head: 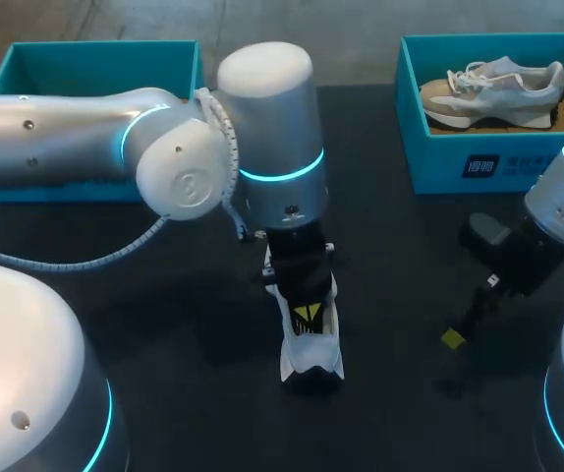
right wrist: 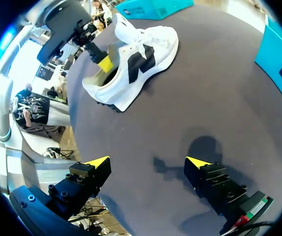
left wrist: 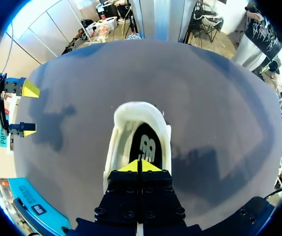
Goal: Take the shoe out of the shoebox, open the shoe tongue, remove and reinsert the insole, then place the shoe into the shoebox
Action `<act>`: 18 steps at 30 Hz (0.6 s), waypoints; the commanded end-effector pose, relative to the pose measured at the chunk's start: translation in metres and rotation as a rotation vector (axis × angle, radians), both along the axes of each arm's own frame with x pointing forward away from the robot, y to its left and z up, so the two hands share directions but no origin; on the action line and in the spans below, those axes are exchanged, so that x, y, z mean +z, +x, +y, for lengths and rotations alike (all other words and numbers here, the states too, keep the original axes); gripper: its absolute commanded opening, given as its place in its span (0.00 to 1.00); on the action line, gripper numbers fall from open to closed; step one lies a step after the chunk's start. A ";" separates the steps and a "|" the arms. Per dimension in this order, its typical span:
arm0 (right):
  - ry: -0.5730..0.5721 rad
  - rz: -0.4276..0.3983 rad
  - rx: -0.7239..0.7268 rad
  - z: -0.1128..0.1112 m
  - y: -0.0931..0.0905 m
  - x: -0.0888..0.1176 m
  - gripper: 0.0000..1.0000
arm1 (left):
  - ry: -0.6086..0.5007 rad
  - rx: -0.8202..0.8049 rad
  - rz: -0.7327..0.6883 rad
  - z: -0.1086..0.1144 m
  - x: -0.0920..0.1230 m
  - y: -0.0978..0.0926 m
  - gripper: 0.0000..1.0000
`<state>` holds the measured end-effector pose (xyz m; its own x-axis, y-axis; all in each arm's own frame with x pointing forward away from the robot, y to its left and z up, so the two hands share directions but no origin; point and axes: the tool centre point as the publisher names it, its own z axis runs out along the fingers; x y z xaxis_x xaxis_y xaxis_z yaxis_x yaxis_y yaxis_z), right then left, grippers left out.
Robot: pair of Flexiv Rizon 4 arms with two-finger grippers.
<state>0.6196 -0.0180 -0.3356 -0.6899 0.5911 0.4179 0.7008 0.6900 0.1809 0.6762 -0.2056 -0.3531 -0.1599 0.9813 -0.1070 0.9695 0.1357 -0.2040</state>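
Note:
A white shoe [head: 313, 354] with a black side mark stands on the dark table near its middle, outside the boxes. My left gripper [head: 307, 315] points down into the shoe's opening. In the left wrist view its yellow tips [left wrist: 140, 165] are shut together over the black insole [left wrist: 144, 145], which lies inside the shoe [left wrist: 131, 115]; nothing shows between them. My right gripper [right wrist: 147, 162] hovers open over bare table to the right of the shoe [right wrist: 141, 59], with nothing between its fingers. It also shows in the head view as my right gripper [head: 456, 334].
A teal shoebox [head: 479, 157] at the back right holds a second, beige and white shoe [head: 493, 88]. Another teal shoebox [head: 95, 54] stands at the back left, partly hidden behind my left arm. Dark table surface lies around the white shoe.

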 end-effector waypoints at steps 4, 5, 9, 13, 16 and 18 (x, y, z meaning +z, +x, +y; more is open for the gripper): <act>-0.004 -0.002 -0.002 0.001 -0.001 0.000 1.00 | 0.020 -0.019 0.004 -0.005 0.001 0.016 0.27; -0.004 -0.002 -0.002 0.001 -0.001 0.000 1.00 | 0.020 -0.023 0.004 -0.005 0.002 0.017 0.26; -0.004 -0.002 -0.002 0.001 -0.001 0.000 1.00 | 0.032 -0.041 -0.007 -0.007 0.003 0.022 0.25; -0.004 -0.002 -0.002 0.001 -0.001 0.000 1.00 | 0.034 -0.056 -0.013 -0.010 0.001 0.026 0.27; -0.004 -0.002 -0.002 0.001 -0.001 0.000 1.00 | 0.038 -0.064 -0.014 -0.011 0.000 0.027 0.28; -0.004 -0.002 -0.002 0.001 -0.001 0.000 1.00 | 0.038 -0.074 -0.013 -0.012 0.000 0.026 0.30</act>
